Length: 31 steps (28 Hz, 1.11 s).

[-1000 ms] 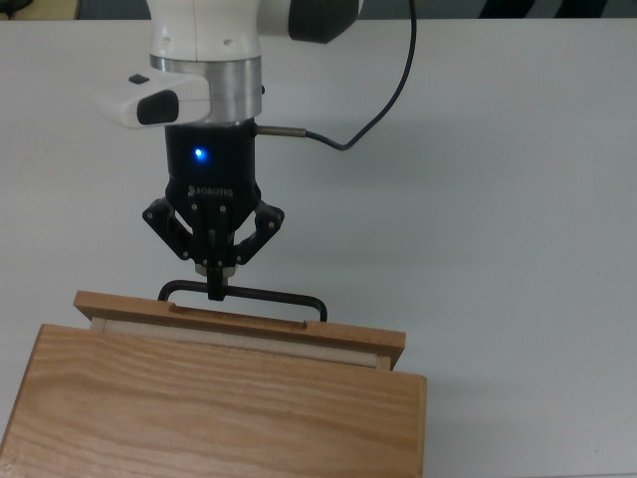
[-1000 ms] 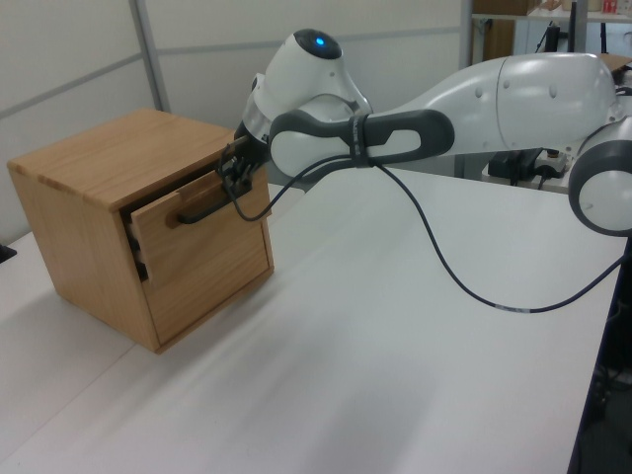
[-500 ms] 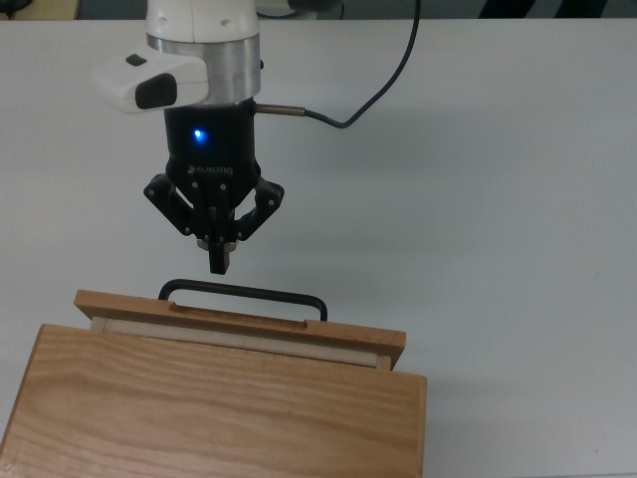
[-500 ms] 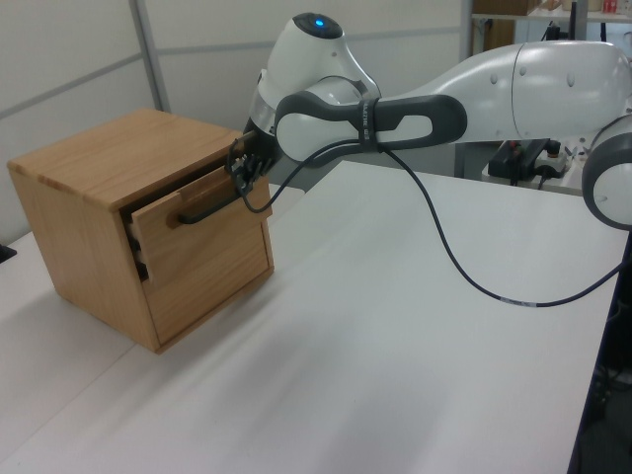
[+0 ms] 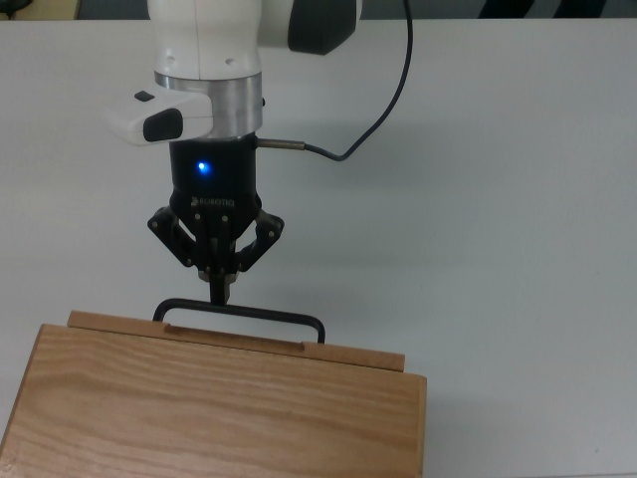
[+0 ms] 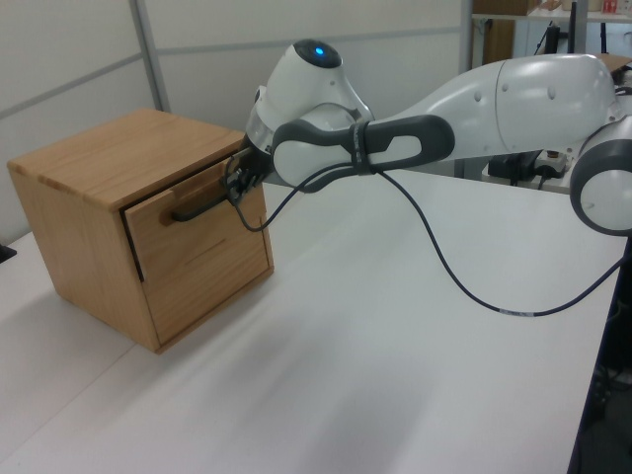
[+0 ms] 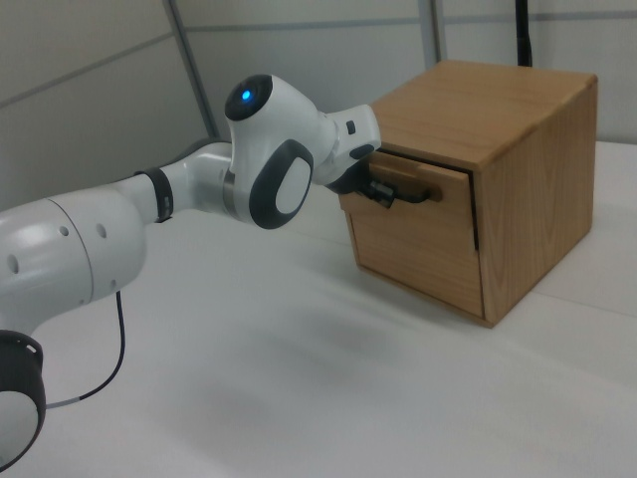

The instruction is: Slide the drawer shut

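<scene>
Drawer: the drawer (image 5: 234, 340) sits in the upper front of the wooden cabinet (image 5: 214, 413). In the top view only a thin strip of its front panel shows past the cabinet's top slab. In the left view the panel (image 6: 183, 222) lies nearly flush, with a narrow dark gap down its left edge.

Handle: the black bar handle (image 5: 239, 313) stands off the front panel and runs across it, nearer the top view's left.

Step in hand: I judge this to be the last part of the push. The drawer is almost home, not yet fully flush.

Next move: a short, straight push into the cabinet, square to the panel so it does not bind, and then I back off.

My fingers: pressed together into a single narrow tip, pinching nothing.

Contact: my gripper (image 5: 220, 290) points at the bar, its tip touching it or just short of it, toward the handle's left end in the top view. I cannot tell which. The left view shows my gripper (image 6: 237, 182) at the handle's right end.

Arm: my white wrist (image 5: 209, 60) reaches in over the bare white table (image 5: 498, 199), and a black cable (image 5: 383, 100) trails off from it.

Risk: pushing off-centre on the bar could skew the drawer.
</scene>
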Motion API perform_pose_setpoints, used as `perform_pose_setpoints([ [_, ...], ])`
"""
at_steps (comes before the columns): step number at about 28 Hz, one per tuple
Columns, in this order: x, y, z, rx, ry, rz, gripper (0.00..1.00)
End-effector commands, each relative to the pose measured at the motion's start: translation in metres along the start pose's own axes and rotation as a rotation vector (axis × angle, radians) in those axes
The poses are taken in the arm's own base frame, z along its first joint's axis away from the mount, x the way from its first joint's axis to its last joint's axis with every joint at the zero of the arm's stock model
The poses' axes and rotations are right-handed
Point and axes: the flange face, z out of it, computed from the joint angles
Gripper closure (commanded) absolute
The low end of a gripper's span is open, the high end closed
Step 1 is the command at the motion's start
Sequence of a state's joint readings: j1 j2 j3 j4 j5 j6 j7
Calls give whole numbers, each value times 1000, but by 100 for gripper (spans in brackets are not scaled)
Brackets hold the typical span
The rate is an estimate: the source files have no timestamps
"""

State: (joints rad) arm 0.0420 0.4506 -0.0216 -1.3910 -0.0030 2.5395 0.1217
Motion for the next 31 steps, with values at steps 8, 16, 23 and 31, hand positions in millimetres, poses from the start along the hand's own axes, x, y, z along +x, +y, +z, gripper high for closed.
perform_pose_setpoints([
  [8,-5,7,8,-5,70,-19,100],
  [16,-55,12,-7,-67,-286,-85,100],
  [23,-64,16,-69,-69,-549,-171,100],
  [31,-56,26,-133,-54,-622,-202,63],
])
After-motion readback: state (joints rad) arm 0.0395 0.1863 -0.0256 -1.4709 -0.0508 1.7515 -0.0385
